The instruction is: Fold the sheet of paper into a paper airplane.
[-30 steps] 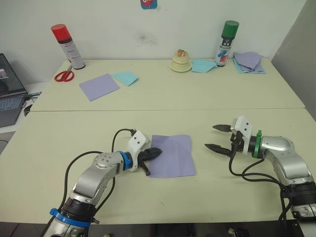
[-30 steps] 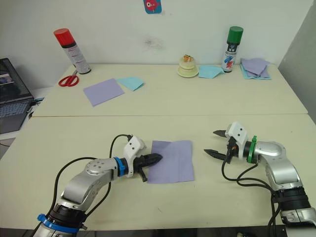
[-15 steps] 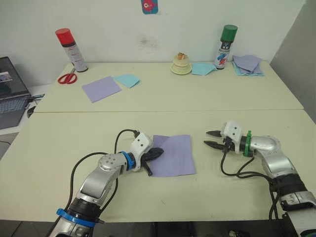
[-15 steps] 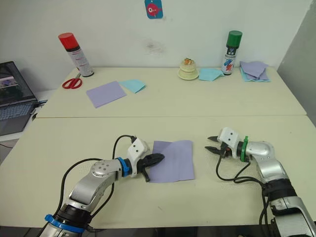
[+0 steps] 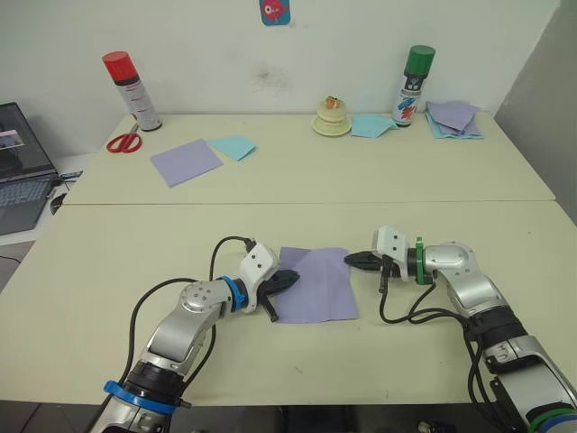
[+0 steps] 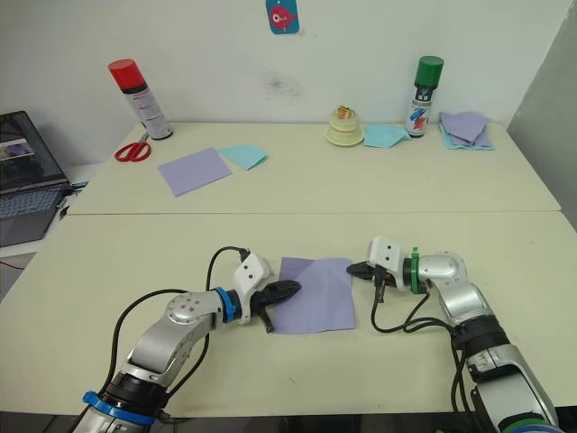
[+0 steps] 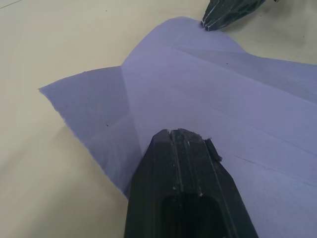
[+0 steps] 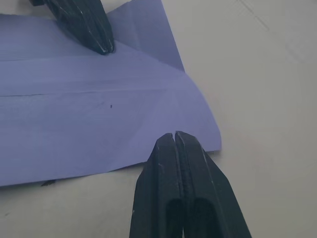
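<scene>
Creased lavender-purple sheet of paper (image 5: 314,284) lies flat on cream table (image 5: 297,176), between both grippers. Left gripper (image 5: 285,280) fingers closed together, tip pressing on sheet's left edge. Right gripper (image 5: 354,261) fingers closed together, tip at sheet's far right corner, pinching the paper.

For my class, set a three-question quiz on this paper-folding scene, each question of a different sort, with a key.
1. True or false: the right claw is wide open.
2. Which claw rests on the sheet's left edge: A left, B right, C neither?
3. Fill in: the scissors lie beside the ___-capped can.

Key: 1 false, its fingers are shut at the sheet's edge; 2 A, the left claw; 3 red.
</scene>
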You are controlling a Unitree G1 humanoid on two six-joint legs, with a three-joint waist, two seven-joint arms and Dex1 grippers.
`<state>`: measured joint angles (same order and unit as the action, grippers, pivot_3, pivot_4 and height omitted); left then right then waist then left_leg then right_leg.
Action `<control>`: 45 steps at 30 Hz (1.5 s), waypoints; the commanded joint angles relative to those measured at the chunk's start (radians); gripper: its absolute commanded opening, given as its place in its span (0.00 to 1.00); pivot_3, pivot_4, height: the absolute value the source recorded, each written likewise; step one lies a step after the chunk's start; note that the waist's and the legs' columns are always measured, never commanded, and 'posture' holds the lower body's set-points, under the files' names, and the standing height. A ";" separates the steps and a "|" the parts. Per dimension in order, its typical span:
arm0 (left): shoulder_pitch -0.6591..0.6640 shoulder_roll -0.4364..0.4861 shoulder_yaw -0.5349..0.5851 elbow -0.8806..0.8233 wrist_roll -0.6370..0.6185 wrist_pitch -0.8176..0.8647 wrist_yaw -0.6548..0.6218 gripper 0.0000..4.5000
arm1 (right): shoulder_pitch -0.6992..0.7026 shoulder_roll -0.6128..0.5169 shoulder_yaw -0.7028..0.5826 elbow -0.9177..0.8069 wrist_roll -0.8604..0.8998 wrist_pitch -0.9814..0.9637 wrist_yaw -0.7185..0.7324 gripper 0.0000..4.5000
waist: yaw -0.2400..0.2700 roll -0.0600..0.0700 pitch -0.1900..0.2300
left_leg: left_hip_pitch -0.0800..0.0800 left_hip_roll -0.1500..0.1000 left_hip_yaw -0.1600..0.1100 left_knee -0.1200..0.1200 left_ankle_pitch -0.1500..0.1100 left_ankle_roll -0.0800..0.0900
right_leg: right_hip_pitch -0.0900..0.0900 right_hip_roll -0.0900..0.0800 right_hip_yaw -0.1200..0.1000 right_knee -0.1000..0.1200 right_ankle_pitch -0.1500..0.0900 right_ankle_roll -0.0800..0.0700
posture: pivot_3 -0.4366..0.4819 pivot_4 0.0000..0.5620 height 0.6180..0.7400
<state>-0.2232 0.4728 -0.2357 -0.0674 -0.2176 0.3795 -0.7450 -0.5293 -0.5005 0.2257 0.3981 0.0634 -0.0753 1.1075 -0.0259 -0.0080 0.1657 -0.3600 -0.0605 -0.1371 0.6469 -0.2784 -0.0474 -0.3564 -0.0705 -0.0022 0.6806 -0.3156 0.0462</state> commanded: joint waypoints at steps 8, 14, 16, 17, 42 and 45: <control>0.024 0.003 -0.025 0.055 0.043 0.005 -0.005 0.00 | -0.034 -0.063 0.008 -0.068 -0.050 0.002 -0.009 0.00 | -0.001 0.000 0.000 | 0.000 0.000 0.001 0.000 0.000 0.000 | 0.000 0.000 0.000 0.000 0.000 0.000 | 0.48 0.27 1.00; 0.010 -0.005 -0.025 0.072 0.047 -0.003 -0.009 0.00 | -0.038 -0.047 0.045 -0.117 -0.064 0.096 -0.002 0.00 | 0.000 0.000 0.000 | 0.000 0.000 0.000 0.000 -0.001 0.003 | 0.000 0.000 0.000 0.000 0.000 0.000 | 0.48 0.27 1.00; 0.007 -0.006 -0.025 0.079 0.050 -0.008 -0.010 0.00 | -0.032 -0.036 0.045 -0.133 -0.048 0.147 0.009 0.00 | 0.001 0.000 0.000 | 0.000 0.000 0.000 0.000 -0.001 0.002 | 0.000 0.000 0.000 0.000 0.000 0.000 | 0.48 0.27 1.00; 0.005 -0.006 -0.026 0.082 0.052 -0.010 -0.010 0.00 | -0.029 -0.032 0.043 -0.138 -0.040 0.167 0.014 0.00 | 0.001 0.000 0.000 | 0.000 0.000 0.000 0.000 -0.001 0.002 | 0.000 0.000 0.000 0.000 0.000 0.000 | 0.48 0.27 1.00; 0.019 0.002 -0.018 0.088 0.063 -0.032 -0.012 0.00 | 0.002 0.088 0.013 -0.324 0.176 0.498 0.027 0.00 | 0.001 0.000 0.000 | -0.001 0.000 -0.003 -0.001 -0.002 0.004 | -0.001 -0.001 -0.001 0.000 0.000 0.000 | 0.48 0.27 1.00; 0.026 0.010 -0.023 0.089 0.072 -0.030 -0.012 0.00 | 0.007 0.125 0.032 -0.322 0.172 0.488 -0.003 0.00 | 0.000 0.000 0.000 | -0.001 0.000 -0.003 -0.001 -0.002 0.004 | -0.001 -0.001 -0.001 -0.001 0.000 0.000 | 0.48 0.27 1.00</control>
<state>-0.2256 0.4682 -0.2310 -0.0287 -0.1912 0.3203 -0.7580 -0.5255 -0.3925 0.2563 0.1112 0.2199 0.4233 1.1217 -0.0258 -0.0079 0.1656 -0.3609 -0.0603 -0.1401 0.6457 -0.2805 -0.0438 -0.3576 -0.0712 -0.0036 0.6801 -0.3154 0.0465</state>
